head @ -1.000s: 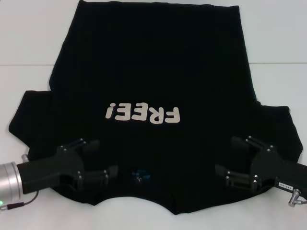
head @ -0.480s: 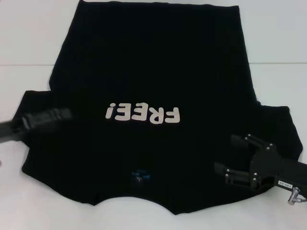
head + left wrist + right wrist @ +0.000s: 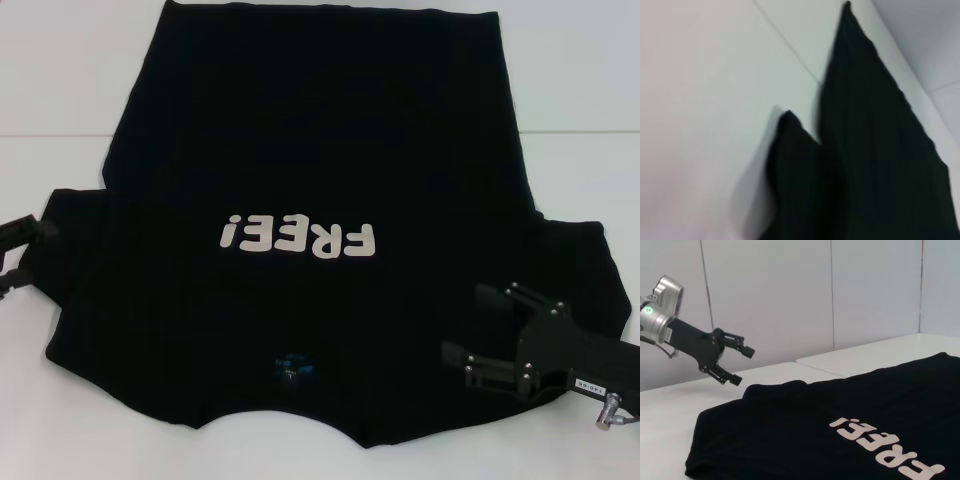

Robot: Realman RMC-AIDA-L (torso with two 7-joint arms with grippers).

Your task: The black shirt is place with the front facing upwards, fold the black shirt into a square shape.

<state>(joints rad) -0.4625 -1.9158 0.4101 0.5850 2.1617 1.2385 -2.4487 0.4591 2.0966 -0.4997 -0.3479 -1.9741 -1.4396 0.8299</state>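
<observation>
The black shirt (image 3: 320,150) lies flat and face up on the white table (image 3: 60,90). Its white "FREE!" print (image 3: 298,238) is in the middle and its small blue neck tag (image 3: 291,367) is at the near edge. My left gripper (image 3: 35,250) is open and empty at the outer edge of the left sleeve. It also shows in the right wrist view (image 3: 744,367), raised above the table beside the sleeve. My right gripper (image 3: 465,321) is open and empty over the right shoulder of the shirt. The left wrist view shows the sleeve and side of the shirt (image 3: 865,150).
White table surface surrounds the shirt on the left, right and far side. A table seam (image 3: 50,133) runs across at the back. A pale wall (image 3: 790,300) stands beyond the table's left side.
My left gripper has swung away from the collar area out to the left sleeve's outer edge. The right gripper has shifted only slightly. The shirt lies as before.
</observation>
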